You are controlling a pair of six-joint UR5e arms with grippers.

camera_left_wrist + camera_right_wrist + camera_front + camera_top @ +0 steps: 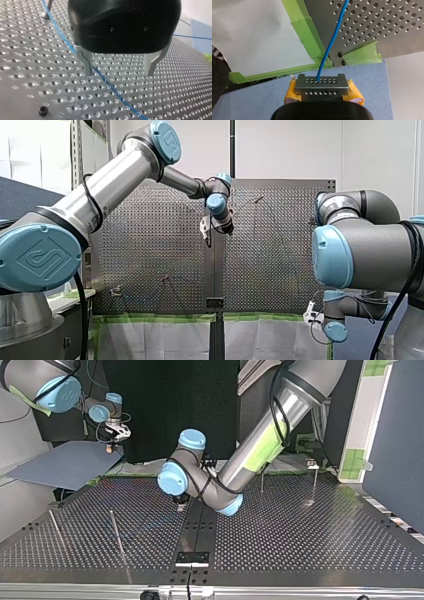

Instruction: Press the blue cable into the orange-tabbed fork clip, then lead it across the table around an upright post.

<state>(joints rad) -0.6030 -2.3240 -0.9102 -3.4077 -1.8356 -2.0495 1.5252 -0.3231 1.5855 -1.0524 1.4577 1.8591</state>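
Looking at perforated surface [300, 540] first, wide across the top view. Got my left arm [265, 445] coming in at that view's far right, bent down over mid-surface. Got my right arm [45, 385] at far left, off the surface edge, wrist hanging over a grey-blue board [65, 465]. Seeing green tape [304, 32] along the surface edge in right wrist view. Noting thin upright post [117, 532] near left in top view, second post [261, 482] far, right of centre. Tracing blue cable [110, 86] flat on the surface in left wrist view: just beside a post base [47, 11], then diagonally under the left jaws. Reading left jaws as wide open, metal fingers [87, 62] well apart, gripping nothing, cable passing just beside one fingertip; can't tell if touching. Reading right jaws as apart, holding a wide grey perforated block, yellow pads [355, 93] showing either side, cable leading out ahead past the taped corner onto the surface.
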